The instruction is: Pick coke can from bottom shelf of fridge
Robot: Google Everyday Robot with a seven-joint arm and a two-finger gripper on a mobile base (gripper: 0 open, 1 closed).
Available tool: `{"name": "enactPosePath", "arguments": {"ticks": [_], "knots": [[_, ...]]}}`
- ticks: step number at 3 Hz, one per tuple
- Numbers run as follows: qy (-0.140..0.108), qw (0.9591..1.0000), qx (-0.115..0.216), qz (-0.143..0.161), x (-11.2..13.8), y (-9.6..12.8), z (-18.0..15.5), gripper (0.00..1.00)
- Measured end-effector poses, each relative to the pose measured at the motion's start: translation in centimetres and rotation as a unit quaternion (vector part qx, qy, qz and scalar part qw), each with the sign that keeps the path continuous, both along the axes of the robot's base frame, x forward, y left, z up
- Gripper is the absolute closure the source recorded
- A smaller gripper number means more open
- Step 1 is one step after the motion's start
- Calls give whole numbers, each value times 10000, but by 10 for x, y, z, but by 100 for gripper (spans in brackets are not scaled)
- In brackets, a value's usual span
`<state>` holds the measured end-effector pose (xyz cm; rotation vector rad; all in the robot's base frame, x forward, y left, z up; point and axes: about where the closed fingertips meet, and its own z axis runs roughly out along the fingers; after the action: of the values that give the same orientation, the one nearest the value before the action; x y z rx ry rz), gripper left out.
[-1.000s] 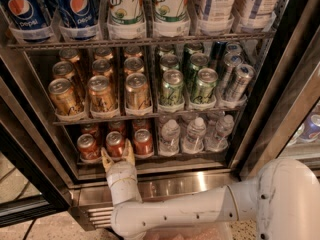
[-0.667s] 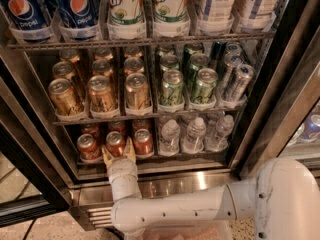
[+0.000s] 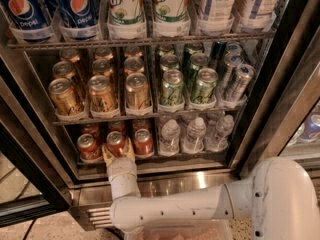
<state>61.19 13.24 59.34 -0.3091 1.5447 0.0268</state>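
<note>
The large stainless-steel fridge (image 3: 200, 183) has a short dark bottom shelf (image 3: 165, 159) with small red cans at left and clear water bottles (image 3: 195, 134) at right. The cream claw (image 3: 118, 152) sits at the middle front red coke can (image 3: 115, 141) — pinching or spread, I cannot tell. Gold-bronze cans (image 3: 101, 93) stand on the rack above.

I see the bottom shelf (image 3: 200, 160) carrying a front row of three red cans (image 3: 143, 141) on its left, more behind them, and three water bottles (image 3: 170, 136) on its right. My gripper (image 3: 118, 153) sits at the shelf's front lip, at the middle coke can (image 3: 116, 140).
</note>
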Motion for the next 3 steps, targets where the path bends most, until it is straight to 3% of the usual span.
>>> {"name": "enactPosePath", "arguments": {"ticks": [2,3], "knots": [[0,10000,0,0,0,0,0,93],[0,10000,1,0,0,0,0,100]]}}
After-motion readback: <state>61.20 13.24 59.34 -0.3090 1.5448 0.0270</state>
